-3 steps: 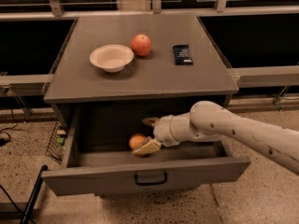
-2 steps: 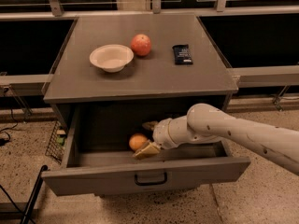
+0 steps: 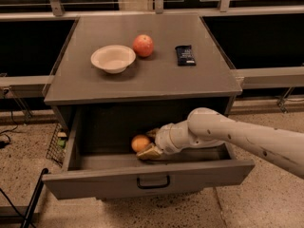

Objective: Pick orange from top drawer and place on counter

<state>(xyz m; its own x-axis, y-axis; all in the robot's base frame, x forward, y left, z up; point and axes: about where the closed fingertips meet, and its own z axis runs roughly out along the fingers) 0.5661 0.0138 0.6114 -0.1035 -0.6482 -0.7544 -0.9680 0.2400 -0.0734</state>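
Note:
The orange [image 3: 139,142] lies inside the open top drawer [image 3: 95,183], left of centre on the drawer floor. My gripper [image 3: 147,144] reaches into the drawer from the right, down at the orange's level. It is open, with one finger [image 3: 152,133] behind the fruit and one finger [image 3: 148,153] in front of it, the orange's right side between them. The counter [image 3: 156,77] is the grey cabinet top above the drawer.
On the counter stand a white bowl [image 3: 113,58], a pink-red round fruit [image 3: 143,45] and a black packet [image 3: 185,55]. The drawer front has a small black handle [image 3: 153,182]. A wire rack [image 3: 58,141] sits on the floor at the cabinet's left.
My gripper has moved slightly down, closer around the orange. The orange has stayed in place on the drawer floor.

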